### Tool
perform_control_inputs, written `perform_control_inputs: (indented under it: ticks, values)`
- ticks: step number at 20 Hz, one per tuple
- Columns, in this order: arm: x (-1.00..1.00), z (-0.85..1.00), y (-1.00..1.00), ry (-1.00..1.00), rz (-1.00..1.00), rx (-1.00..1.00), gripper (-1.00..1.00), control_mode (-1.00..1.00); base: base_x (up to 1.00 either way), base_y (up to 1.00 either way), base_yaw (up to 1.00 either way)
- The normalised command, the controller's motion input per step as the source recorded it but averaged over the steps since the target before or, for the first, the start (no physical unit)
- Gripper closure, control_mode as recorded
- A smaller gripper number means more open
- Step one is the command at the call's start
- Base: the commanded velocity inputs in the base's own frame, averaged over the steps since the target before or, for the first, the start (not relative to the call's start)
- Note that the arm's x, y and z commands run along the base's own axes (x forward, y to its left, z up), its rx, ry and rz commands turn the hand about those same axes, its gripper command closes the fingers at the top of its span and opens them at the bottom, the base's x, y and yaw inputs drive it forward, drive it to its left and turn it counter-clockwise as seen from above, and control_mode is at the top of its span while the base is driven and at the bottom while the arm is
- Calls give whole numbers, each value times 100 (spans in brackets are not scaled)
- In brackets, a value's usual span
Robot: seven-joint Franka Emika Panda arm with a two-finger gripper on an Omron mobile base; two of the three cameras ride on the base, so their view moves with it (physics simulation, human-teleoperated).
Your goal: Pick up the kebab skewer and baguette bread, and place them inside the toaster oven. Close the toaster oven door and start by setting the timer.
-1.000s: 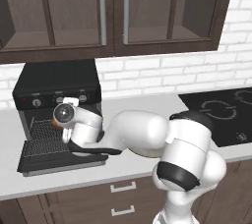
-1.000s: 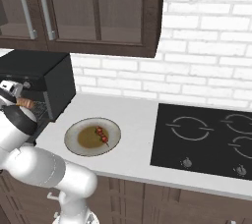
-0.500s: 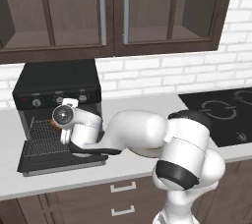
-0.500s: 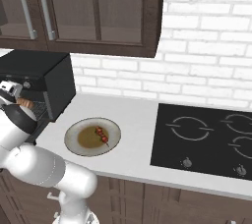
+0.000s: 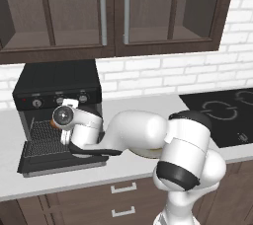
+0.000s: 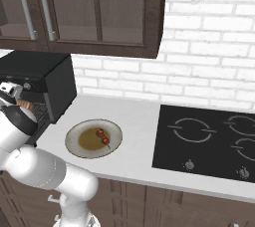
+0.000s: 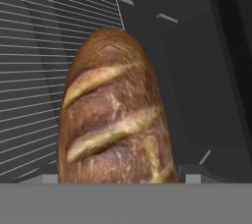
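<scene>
Two food items belong to this job, and they lie well apart: the orange-brown baguette bread with its golden slashed crust is at the mouth of the boxy black toaster oven, while the thin kebab skewer threaded with red and dark chunks rests on the round grey-rimmed plate on the pale counter, just beside the oven. In the hand view the loaf stands large between the jaws, over the oven's wire rack, with the dark inner wall to its side; whether the loaf touches the rack cannot be told. The jaws stand wide, and the pictures do not show whether their pads press the loaf. The flat black toaster oven door lies dropped open and level in front of the oven, and the white arm's wrist hangs over it. A black glass cooktop sits further along the counter, below brick wall and dark wooden cabinets.
</scene>
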Motion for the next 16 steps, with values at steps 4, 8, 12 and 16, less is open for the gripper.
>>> perform_control_inputs:
  ticks: [4,8,12,16]
  values:
    - [0,0,0,0,0,0,-100,-100,0,0,0]
    - [0,0,0,0,0,0,-100,-100,0,0,0]
    - [0,0,0,0,0,0,-100,-100,0,0,0]
    - [-15,1,0,-1,0,0,-100,-100,0,0,0]
